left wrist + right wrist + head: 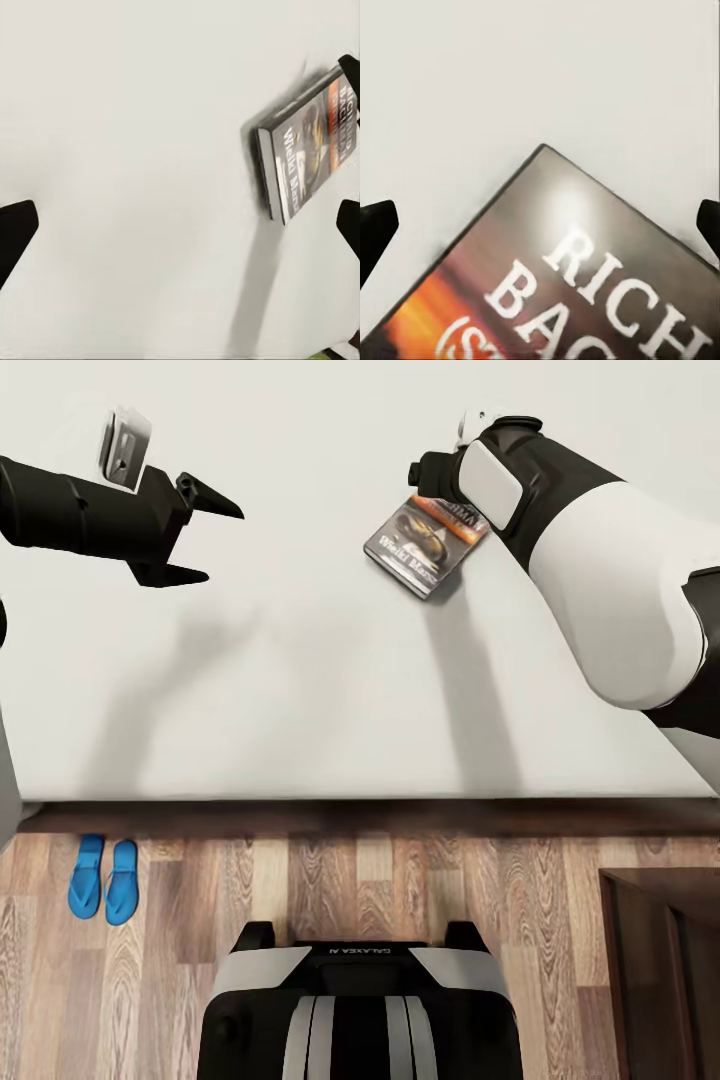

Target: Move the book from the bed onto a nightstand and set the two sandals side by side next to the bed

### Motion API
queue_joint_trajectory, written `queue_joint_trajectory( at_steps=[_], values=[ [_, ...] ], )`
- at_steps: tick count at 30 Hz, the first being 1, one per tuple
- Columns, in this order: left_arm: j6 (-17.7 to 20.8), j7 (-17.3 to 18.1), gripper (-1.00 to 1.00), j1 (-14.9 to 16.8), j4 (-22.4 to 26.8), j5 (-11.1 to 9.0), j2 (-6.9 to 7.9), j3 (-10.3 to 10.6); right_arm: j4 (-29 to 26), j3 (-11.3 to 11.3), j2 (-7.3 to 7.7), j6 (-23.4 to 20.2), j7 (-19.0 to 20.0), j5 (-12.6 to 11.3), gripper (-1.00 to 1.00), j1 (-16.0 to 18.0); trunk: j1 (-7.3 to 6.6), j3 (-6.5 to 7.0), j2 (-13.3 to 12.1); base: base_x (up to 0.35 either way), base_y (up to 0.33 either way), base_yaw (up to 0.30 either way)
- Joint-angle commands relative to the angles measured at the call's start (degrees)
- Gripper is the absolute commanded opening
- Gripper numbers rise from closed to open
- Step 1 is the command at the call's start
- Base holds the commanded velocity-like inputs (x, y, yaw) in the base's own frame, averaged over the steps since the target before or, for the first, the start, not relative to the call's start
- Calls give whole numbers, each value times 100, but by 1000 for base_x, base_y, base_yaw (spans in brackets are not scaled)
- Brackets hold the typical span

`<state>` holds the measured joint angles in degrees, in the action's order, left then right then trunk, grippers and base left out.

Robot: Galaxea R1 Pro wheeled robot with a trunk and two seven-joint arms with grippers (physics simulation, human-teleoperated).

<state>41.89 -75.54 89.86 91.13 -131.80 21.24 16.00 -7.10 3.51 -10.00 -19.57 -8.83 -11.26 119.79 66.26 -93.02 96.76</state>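
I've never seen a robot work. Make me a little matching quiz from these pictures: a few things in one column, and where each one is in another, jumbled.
Things:
1. book
2. sandals
3. left gripper
4. nightstand

Places:
A. side by side on the wood floor, near the bed frame
B. on the floor at the picture's lower right corner
C. lying on the mattress, under the right gripper
D. open over bare mattress, apart from the book

Pairs: 1-C, 2-A, 3-D, 4-B

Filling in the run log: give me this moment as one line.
right gripper: open, over book | book: flat on bed | left gripper: open, empty | sandals: paired on floor by bed
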Motion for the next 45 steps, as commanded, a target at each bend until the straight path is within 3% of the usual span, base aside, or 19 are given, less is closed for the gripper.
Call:
queue_joint_trajectory(
  at_steps=[1, 26, 45],
  values=[
    [48, -36, 100, 6, -2, -26, 3, 1, -10, 35, 0, -30, -33, -59, 100, 0, -3, -2, 2, -314, -79, 0],
    [48, -25, 100, 6, 5, -25, 11, -7, -37, 35, 0, -11, -31, -67, 100, -3, -3, -2, 2, -194, -23, 0],
    [48, -39, 100, 6, 10, -30, 20, -18, -123, 35, 0, 83, 13, -103, 100, -8, -3, -2, 2, -29, 0, 0]
  ],
)
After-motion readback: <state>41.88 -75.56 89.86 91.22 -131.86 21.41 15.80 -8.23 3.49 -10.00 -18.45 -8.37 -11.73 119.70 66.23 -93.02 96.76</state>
